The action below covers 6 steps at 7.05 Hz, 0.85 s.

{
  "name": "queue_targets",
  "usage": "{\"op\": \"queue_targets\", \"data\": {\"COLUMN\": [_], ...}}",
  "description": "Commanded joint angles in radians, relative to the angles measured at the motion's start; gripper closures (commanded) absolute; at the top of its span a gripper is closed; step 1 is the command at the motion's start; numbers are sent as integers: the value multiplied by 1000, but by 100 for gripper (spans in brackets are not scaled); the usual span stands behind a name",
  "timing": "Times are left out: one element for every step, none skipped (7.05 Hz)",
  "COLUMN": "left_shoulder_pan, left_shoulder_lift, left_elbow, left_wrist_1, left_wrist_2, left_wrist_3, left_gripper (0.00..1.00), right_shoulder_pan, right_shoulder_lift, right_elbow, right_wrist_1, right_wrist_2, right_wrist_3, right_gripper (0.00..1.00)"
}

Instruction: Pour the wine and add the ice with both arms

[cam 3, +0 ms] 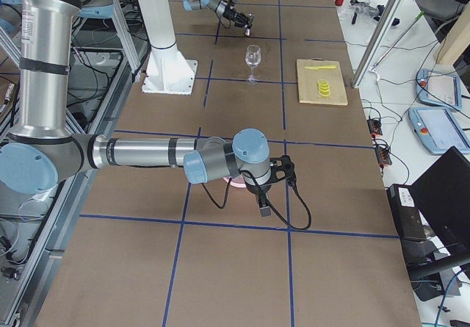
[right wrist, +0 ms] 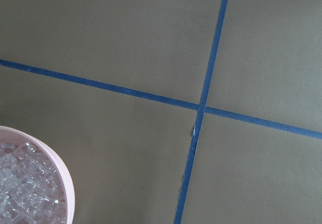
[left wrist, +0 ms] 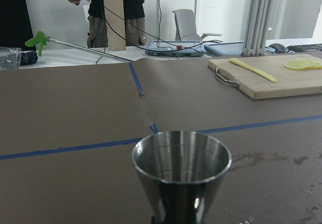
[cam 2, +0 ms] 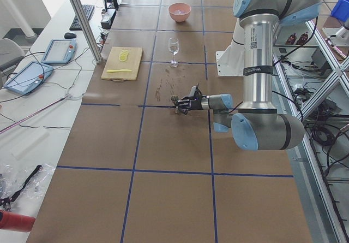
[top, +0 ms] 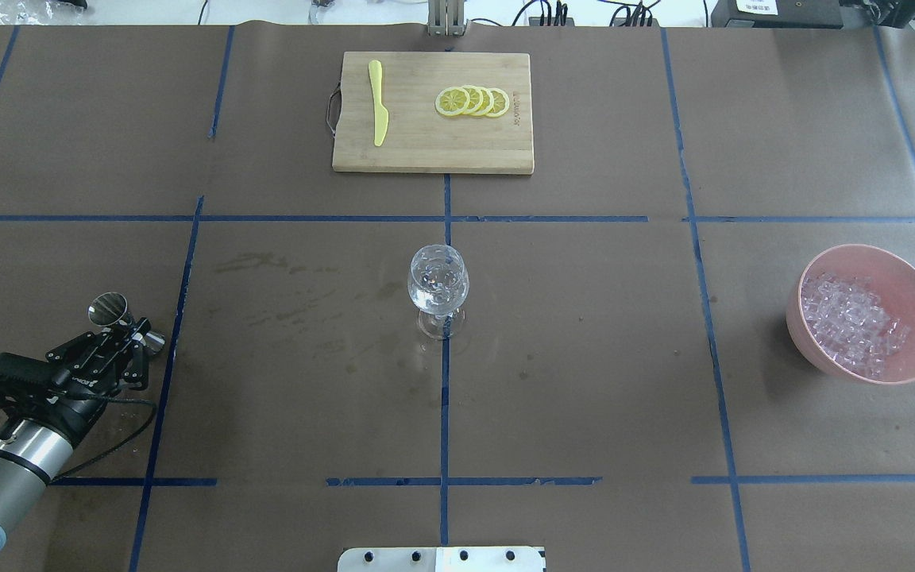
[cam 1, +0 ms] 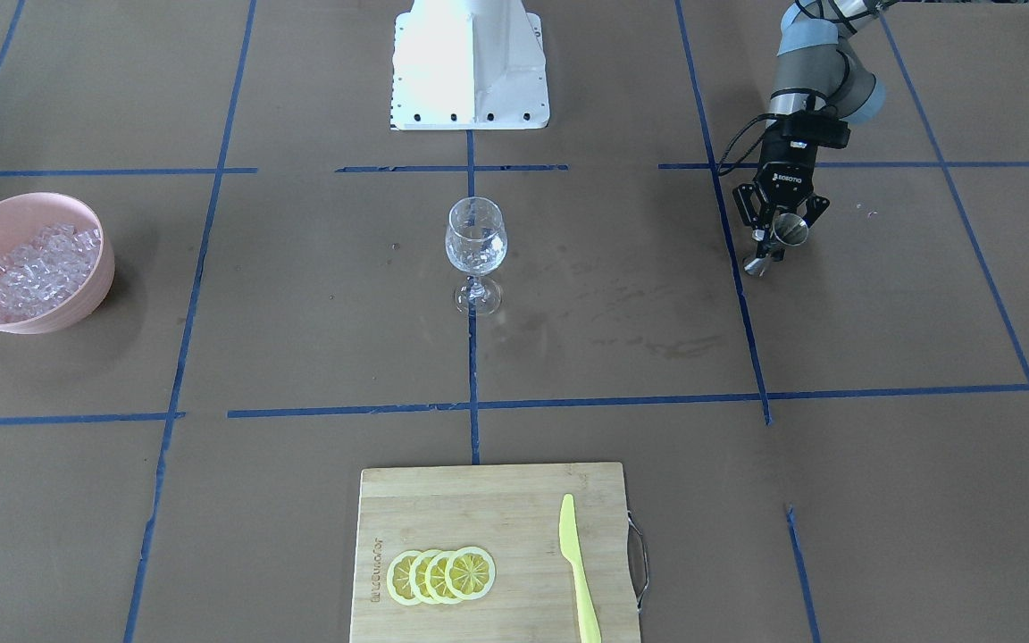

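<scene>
My left gripper [cam 1: 781,239] [top: 133,330] sits at the table's left side, shut on a steel jigger [cam 1: 790,234] [top: 110,309] [left wrist: 181,176] that stands upright. I cannot tell whether the jigger holds wine. A clear wine glass [cam 1: 476,254] [top: 438,290] stands at the table's centre, apart from both arms. The ice [cam 1: 37,268] [top: 851,322] [right wrist: 20,194] fills a pink bowl [cam 1: 93,286] [top: 906,278] at the right side. The right arm [cam 3: 147,153] hangs near that bowl. Its fingers show in no close view, so I cannot tell their state.
A wooden cutting board [cam 1: 479,500] [top: 426,151] lies at the far edge. It carries lemon slices [top: 473,101] and a yellow knife [top: 378,111]. The white robot base [cam 1: 470,62] stands at the near edge. Dried stains [top: 283,278] mark the paper between jigger and glass.
</scene>
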Motion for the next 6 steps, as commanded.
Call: {"op": "queue_targets", "data": {"left_shoulder_pan": [6, 11, 14, 16, 16, 16], "left_shoulder_lift": [-2, -11, -11, -11, -11, -11], "left_elbow": [-1, 1, 1, 1, 1, 1], "left_wrist_1": [0, 0, 0, 0, 0, 0], "left_wrist_2": [0, 0, 0, 0, 0, 0], "left_wrist_3": [0, 1, 2, 2, 2, 3], "left_gripper": [99, 98, 97, 95, 93, 91], "right_shoulder_pan": [0, 0, 0, 1, 0, 0], "right_shoulder_lift": [-1, -1, -1, -1, -1, -1], "right_elbow": [-2, 0, -2, -2, -2, -2], "right_wrist_1": [0, 0, 0, 0, 0, 0], "right_wrist_2": [-1, -1, -1, -1, -1, -1], "right_wrist_3": [0, 0, 0, 0, 0, 0], "right_gripper": [0, 0, 0, 0, 0, 0]}}
